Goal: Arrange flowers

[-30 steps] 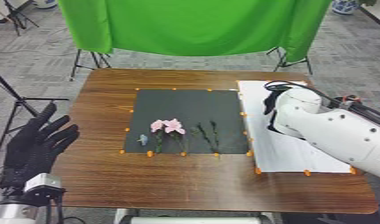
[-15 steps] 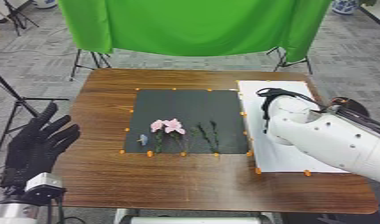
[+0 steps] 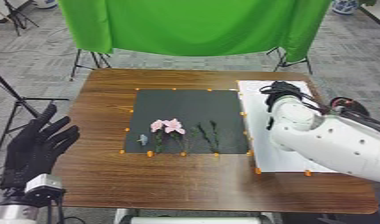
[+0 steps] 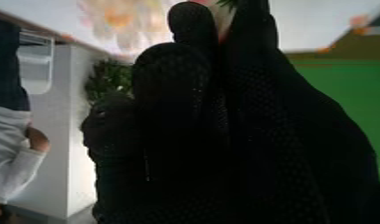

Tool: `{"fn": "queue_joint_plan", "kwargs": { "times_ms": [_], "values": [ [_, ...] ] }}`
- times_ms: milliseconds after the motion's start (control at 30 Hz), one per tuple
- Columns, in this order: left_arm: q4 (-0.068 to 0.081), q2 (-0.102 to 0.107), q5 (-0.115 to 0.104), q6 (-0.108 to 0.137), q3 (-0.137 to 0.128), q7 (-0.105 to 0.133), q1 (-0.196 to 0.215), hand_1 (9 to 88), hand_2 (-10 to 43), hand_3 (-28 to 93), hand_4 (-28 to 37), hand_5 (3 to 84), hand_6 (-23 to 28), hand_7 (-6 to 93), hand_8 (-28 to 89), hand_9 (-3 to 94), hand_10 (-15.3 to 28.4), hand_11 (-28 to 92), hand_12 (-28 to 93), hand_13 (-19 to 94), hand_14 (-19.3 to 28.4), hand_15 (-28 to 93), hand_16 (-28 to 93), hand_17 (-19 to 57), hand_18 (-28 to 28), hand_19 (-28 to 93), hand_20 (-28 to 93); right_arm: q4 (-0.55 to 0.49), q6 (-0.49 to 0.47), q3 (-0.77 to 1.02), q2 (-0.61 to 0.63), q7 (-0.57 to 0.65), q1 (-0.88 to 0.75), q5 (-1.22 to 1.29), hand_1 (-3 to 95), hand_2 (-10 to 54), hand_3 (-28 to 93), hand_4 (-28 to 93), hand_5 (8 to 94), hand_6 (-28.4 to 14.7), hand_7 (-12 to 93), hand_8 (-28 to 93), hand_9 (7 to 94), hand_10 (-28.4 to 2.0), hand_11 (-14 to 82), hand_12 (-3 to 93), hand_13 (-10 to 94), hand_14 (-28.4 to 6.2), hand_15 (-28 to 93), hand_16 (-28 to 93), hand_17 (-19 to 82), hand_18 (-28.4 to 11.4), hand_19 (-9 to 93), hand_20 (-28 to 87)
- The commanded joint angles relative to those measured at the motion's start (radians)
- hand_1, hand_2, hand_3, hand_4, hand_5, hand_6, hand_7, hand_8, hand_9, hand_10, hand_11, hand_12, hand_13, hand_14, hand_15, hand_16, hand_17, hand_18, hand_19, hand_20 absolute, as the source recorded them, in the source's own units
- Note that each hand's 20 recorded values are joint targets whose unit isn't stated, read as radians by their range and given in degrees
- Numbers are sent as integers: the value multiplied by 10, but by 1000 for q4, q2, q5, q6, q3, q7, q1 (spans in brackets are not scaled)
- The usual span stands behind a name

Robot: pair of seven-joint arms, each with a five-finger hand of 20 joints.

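On the brown wooden counter (image 3: 151, 180) lay a black mat (image 3: 186, 105), with a white board (image 3: 268, 157) just to its right. Your right hand (image 3: 281, 91) was beyond the mat's right side, over the far part of that board. Whether it was open or closed, and whether it had hold of a flower, you could not tell; a bit of green leaf (image 4: 227, 4) appeared close to it in the right wrist view, though its link to the hand was unclear. Your left hand (image 3: 40, 142) was off to the left of the mat, empty, with its fingers spread and nearly straight.

In the right wrist view, blurred orange and pink blooms (image 4: 124, 17) stood out against the white surface to the right of the mat, so you seemed to have part of the arrangement made. The rest awaited you on the mat's near half: two pink flowers (image 3: 173, 125) left of its middle, a small blue flower (image 3: 143, 140) near its left edge, and slim dark green stems (image 3: 215, 137) towards its right edge. The job looked partly done, with several pieces left to place.
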Motion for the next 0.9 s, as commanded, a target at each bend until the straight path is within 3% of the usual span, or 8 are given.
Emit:
{"fn": "queue_joint_plan", "kwargs": {
  "times_ms": [33, 133, 167, 333, 567, 633, 700, 900],
  "values": [
    [-13, -9, 1, 3, -13, -5, 31, 308, 66, 628, -183, 332, 83, 66, -65, 274, 188, 227, 122, 199, 279, 543, -112, -55, 284, 581, -79, -112, 9, 70, 7, -53, 32, -44, 586, -89, 731, -283, 796, 3, 214, 30, 907, -77, 115, 315, 827, -27, 645, 159, 550, -132, 932, 300],
    [-17, -6, -8, 11, -18, 10, 47, 307, 65, 629, -182, 332, 82, 66, -66, 274, 189, 227, 123, 199, 279, 543, -112, -55, 284, 581, -79, -155, -15, 90, -25, -97, 19, -53, 585, -90, 734, -283, 797, 3, 211, 32, 907, -77, 115, 316, 827, -27, 645, 160, 550, -133, 932, 303],
    [-14, -13, 0, 5, -20, -6, 38, 306, 65, 629, -182, 332, 83, 66, -66, 274, 189, 227, 123, 199, 279, 543, -112, -55, 284, 581, -79, -169, -19, 99, -36, -109, 9, -55, 584, -91, 735, -283, 797, 2, 210, 33, 907, -78, 114, 316, 827, -27, 644, 161, 550, -133, 932, 304],
    [-12, -17, 3, 0, -15, -14, 29, 306, 65, 630, -183, 332, 82, 67, -66, 274, 189, 227, 123, 199, 279, 543, -112, -55, 284, 581, -79, -203, -44, 112, -126, -153, -25, -57, 584, -89, 735, -283, 798, 2, 207, 36, 907, -79, 115, 316, 827, -27, 644, 162, 550, -133, 932, 306],
    [-14, 8, -12, 12, -12, 7, 38, 308, 65, 630, -183, 333, 83, 66, -66, 273, 189, 228, 123, 199, 279, 543, -112, -55, 284, 581, -79, -193, -84, 82, -233, -168, -51, -69, 585, -89, 734, -283, 799, 1, 204, 39, 906, -79, 117, 314, 826, -27, 644, 164, 549, -133, 932, 309],
    [-14, 5, -10, 9, -13, 3, 38, 308, 65, 630, -183, 333, 83, 66, -66, 274, 189, 228, 122, 199, 279, 543, -112, -55, 284, 581, -79, -183, -83, 63, -253, -166, -48, -69, 585, -89, 734, -283, 799, 1, 203, 40, 906, -80, 117, 314, 826, -28, 644, 165, 549, -133, 932, 309],
    [-11, -12, 4, 0, -15, -23, 23, 307, 65, 630, -183, 332, 83, 66, -66, 274, 189, 228, 122, 199, 280, 543, -113, -55, 284, 581, -79, -177, -88, 60, -268, -165, -56, -66, 585, -89, 735, -283, 800, 2, 202, 39, 906, -80, 117, 313, 826, -28, 644, 165, 549, -133, 932, 310],
    [-10, -12, 6, -2, -16, -22, 19, 307, 66, 630, -183, 332, 83, 67, -66, 274, 189, 228, 121, 199, 280, 544, -112, -55, 284, 581, -79, -160, -80, 26, -297, -158, -47, -64, 585, -89, 733, -283, 799, 2, 202, 42, 906, -80, 118, 312, 826, -29, 645, 165, 549, -134, 932, 312]
  ]
}}
